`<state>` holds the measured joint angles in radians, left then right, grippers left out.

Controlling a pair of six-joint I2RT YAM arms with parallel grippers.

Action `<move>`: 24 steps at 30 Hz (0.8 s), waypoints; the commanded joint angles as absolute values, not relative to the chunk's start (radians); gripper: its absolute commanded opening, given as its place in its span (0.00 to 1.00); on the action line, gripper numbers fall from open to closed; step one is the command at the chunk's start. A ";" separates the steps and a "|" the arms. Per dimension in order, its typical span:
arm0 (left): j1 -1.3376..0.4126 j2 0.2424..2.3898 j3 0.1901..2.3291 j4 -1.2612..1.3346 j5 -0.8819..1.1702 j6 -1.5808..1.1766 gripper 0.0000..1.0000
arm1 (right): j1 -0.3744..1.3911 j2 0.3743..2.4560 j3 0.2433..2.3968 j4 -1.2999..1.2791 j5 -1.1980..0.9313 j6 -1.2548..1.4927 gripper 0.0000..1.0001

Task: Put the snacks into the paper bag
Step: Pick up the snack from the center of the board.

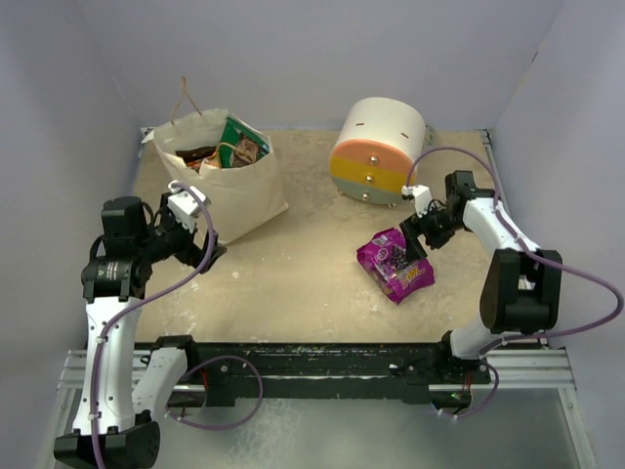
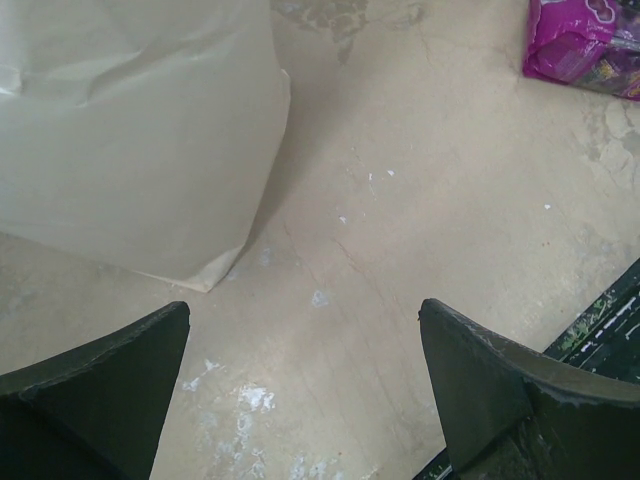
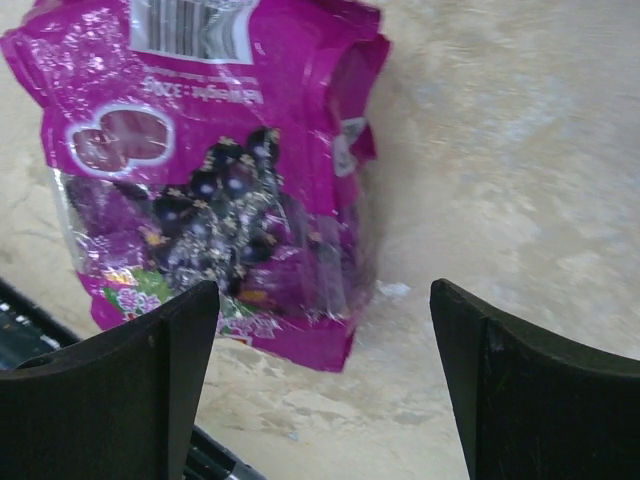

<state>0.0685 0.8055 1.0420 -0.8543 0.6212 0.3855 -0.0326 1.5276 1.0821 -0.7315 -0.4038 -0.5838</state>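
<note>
As seen from overhead, the right end effector (image 1: pixel 420 231) is recorded with its jaws spread wide and nothing gripped, poised at the 1 o'clock edge of the purple packet (image 1: pixel 395 262). In the wrist view one finger (image 3: pixel 130 390) is seen overlapping the packet's printed lower edge, the other over bare bench (image 1: pixel 293 283); contact cannot be told. The packet is listed as glossy, flat on the bench, at 4 o'clock from bench centre, outside the paper bag (image 1: pixel 244 195).

Next, the left end effector (image 1: pixel 203 249): jaws fully parted, empty, held high at 7 o'clock of the paper bag, just beside its lower corner and apart from it.

The bag is entered as cream, upright, mouth open, one twine handle raised, placed at 10 o'clock. At its mouth a green-white packet (image 1: pixel 242 140) is seen on the 1 o'clock side, with brown and red packets (image 1: pixel 198 156) beside it; the remainder is hidden.

Also listed: the round drawer unit (image 1: pixel 376 151), white-topped with orange, yellow and green fronts, set at 1 o'clock, well apart from the bag.
</note>
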 commanded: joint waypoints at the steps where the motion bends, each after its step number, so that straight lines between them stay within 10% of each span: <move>1: 0.066 0.773 1.015 -0.820 0.677 0.425 0.99 | -0.032 1.603 1.146 -0.836 -0.562 -0.632 0.86; 16: 0.065 0.766 0.990 -0.788 0.679 0.420 0.99 | -0.021 1.768 1.176 -0.849 -0.627 -0.674 0.58; 24: 0.065 0.788 1.030 -0.791 0.707 0.414 0.99 | -0.017 1.728 1.188 -0.864 -0.685 -0.707 0.16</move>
<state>0.0689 0.7807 0.9855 -0.8272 0.6617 0.4072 -0.0311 1.7607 1.1721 -0.8566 -0.6456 -0.6643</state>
